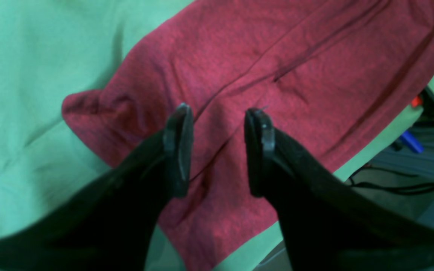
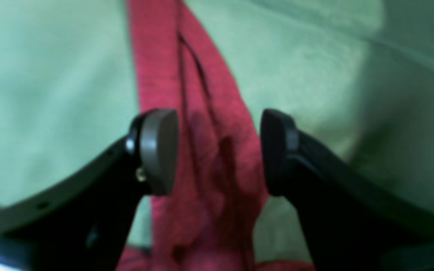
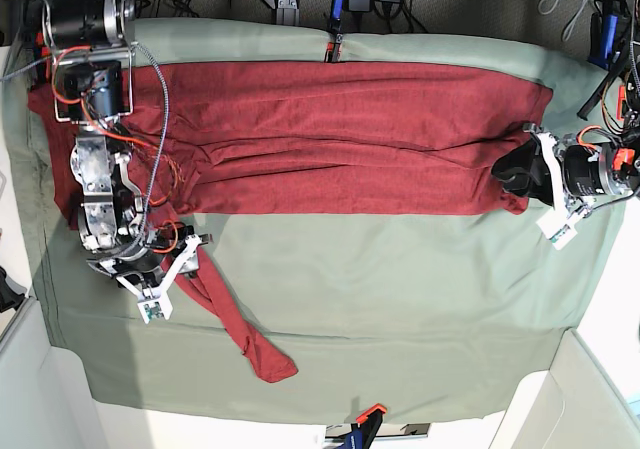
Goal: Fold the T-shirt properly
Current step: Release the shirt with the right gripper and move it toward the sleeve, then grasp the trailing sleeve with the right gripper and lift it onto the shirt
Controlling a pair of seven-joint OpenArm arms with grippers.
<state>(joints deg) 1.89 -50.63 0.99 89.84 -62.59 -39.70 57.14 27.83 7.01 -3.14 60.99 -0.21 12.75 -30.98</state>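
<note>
The dark red T-shirt [image 3: 340, 139] lies as a long band across the far half of the table, with creases running along its length. One sleeve [image 3: 245, 334] trails out of it toward the near left. My right gripper [image 3: 195, 254] hangs over the root of that sleeve. In the right wrist view it [image 2: 219, 150] is open, its fingers on either side of the red strip [image 2: 209, 113] without pinching it. My left gripper [image 3: 512, 181] is at the shirt's right end. In the left wrist view it [image 1: 219, 146] is open just above the red fabric [image 1: 277, 56].
A pale sage-green cloth [image 3: 400, 309] covers the whole table under the shirt. Cables and gear [image 3: 340, 9] line the far edge. An orange and black tool [image 3: 365, 419] sits at the near edge. Beyond the table edge, wires [image 1: 398, 186] lie beside my left arm.
</note>
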